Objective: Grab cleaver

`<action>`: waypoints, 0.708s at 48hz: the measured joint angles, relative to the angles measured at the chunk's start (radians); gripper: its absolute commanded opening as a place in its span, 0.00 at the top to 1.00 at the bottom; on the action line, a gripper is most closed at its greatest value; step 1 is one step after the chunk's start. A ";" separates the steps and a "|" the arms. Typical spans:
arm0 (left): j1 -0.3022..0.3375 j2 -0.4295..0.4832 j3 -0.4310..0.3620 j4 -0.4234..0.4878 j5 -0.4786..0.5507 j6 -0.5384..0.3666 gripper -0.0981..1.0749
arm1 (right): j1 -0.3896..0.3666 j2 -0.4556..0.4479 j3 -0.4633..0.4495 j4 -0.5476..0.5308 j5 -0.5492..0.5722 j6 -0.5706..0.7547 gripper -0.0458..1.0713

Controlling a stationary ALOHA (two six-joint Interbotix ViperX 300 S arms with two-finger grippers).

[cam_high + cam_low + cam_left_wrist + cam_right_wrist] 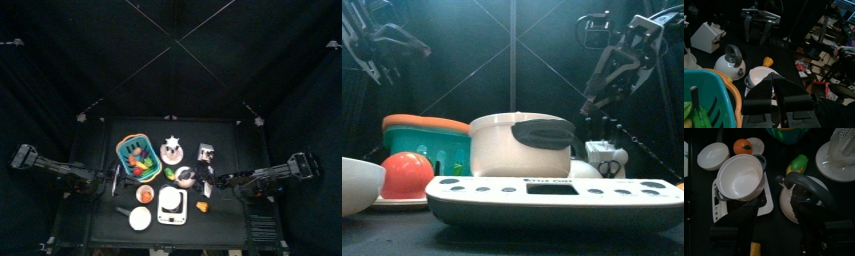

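I cannot pick out the cleaver with certainty. A white knife block [206,153] with black handles sticking out stands at the back right of the table, and it also shows in the left wrist view [706,37]. My left gripper [774,84] hangs above the table's left side [104,183], jaws partly open and empty. My right gripper [777,203] hangs above the right side [225,181], jaws wide apart and empty, over a white pot [741,177] and a white kettle [789,208].
A teal and orange basket [136,155], a red tomato [144,192], a white scale [171,206], a white bowl [139,219], a kettle [729,62] and a small orange item [202,206] crowd the table. A green and yellow item [797,164] lies by the kettle.
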 measured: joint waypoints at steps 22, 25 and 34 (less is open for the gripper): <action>-0.046 0.224 -0.048 -0.052 -0.029 -0.002 0.43 | 0.094 -0.281 0.002 0.083 0.565 0.005 0.17; -0.054 0.252 -0.063 -0.061 -0.034 -0.002 0.43 | 0.086 -0.256 0.000 0.086 0.572 0.005 0.17; -0.103 0.357 -0.123 -0.084 -0.037 -0.003 0.43 | 0.018 -0.152 -0.015 0.138 0.594 0.006 0.17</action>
